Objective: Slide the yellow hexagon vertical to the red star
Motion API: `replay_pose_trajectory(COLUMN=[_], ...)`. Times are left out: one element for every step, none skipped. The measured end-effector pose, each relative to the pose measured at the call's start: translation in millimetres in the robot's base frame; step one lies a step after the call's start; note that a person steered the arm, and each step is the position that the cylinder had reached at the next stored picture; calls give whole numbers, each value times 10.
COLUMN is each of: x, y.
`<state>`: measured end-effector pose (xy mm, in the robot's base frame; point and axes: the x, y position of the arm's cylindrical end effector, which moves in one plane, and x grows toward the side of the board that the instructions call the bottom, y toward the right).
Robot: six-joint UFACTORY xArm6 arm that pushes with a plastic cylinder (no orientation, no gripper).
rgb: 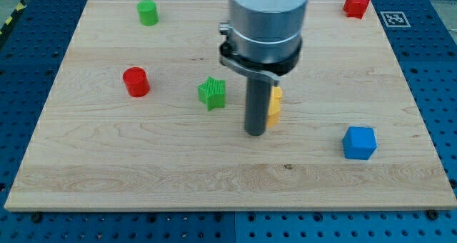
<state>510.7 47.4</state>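
The yellow block [275,106], its shape mostly hidden behind the rod, sits near the board's middle. My tip [255,133] rests on the board at the yellow block's left side, touching or nearly touching it. The red block at the view's top right [356,3] looks star-like but its shape is hard to make out. It lies far above and to the right of the yellow block.
A green star [212,93] lies just left of the rod. A red cylinder [136,81] is at the left, a green cylinder [148,13] at the top left, a blue block [358,143] at the lower right. The wooden board [107,171] has edges all round.
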Motion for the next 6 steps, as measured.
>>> replay_pose_trajectory(x=[0, 0, 0, -30, -220, -237], y=[234, 270, 111, 27, -37, 271])
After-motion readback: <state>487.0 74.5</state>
